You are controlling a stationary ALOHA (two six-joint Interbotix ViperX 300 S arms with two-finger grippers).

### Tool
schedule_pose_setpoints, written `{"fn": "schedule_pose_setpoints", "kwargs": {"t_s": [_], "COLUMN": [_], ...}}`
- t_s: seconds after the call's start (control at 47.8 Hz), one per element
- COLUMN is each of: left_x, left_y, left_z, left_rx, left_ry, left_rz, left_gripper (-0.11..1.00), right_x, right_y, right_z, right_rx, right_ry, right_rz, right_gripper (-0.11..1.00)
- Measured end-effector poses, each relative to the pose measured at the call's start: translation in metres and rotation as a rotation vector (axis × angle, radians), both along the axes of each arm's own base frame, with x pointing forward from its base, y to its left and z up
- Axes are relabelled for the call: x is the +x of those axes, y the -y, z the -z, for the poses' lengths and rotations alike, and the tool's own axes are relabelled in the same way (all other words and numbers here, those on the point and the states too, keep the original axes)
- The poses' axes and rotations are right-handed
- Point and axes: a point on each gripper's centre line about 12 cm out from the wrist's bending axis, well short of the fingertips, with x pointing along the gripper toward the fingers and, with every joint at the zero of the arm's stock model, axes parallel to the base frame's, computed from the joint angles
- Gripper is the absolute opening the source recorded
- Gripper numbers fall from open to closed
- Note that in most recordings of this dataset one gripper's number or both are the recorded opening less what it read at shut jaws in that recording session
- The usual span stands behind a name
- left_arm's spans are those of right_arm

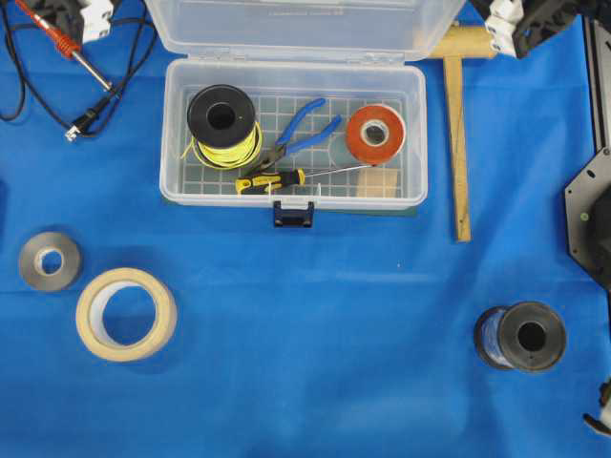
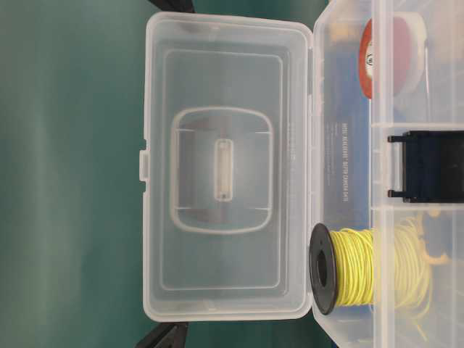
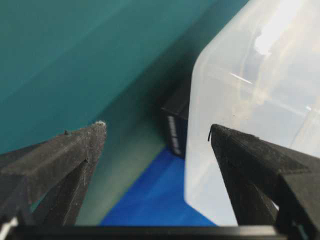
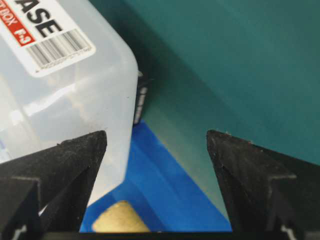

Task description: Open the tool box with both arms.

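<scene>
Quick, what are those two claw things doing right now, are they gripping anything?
Left gripper: open, fingers spread wide, holding nothing, beside the tool box lid.
Right gripper: open, holding nothing, beside the lid's other end.

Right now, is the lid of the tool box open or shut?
Open. The lid is swung back behind the tool box, leaving the yellow wire spool and pliers inside uncovered.

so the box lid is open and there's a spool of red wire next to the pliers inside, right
Not quite: the wire on the spool is yellow, not red, as the overhead view shows. The rest holds: the box has its lid open, and the spool sits beside the pliers inside.
</scene>
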Motion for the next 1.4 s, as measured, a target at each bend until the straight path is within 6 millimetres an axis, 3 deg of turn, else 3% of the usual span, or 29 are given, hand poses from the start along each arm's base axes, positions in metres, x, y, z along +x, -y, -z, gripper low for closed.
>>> {"fn": "schedule_pose_setpoints", "kwargs": {"t_s": [0.502,0.9,1.403], "left_x": [-0.006,-0.01,-0.054], "left_y": [-0.027,-0.033,-0.017], "left_z": [0.008,0.012,0.011], "left_rx": [-0.021,-0.027,-0.026], "left_ry": [-0.052,-0.067,-0.056], "left_rz": [-0.071,-0.092,-0.162], "left_gripper": [0.9,0.9,0.9], "right_x": [0.014,0.015,-0.027], "right_y": [0.031,0.033,0.01], "right_z": [0.009,0.01,-0.003], "right_rx": [0.027,0.028,0.008], "right_ry": [-0.042,-0.046,-0.012], "right_rz": [0.039,0.041,0.093], "right_gripper": [0.83,0.83,0.83]}}
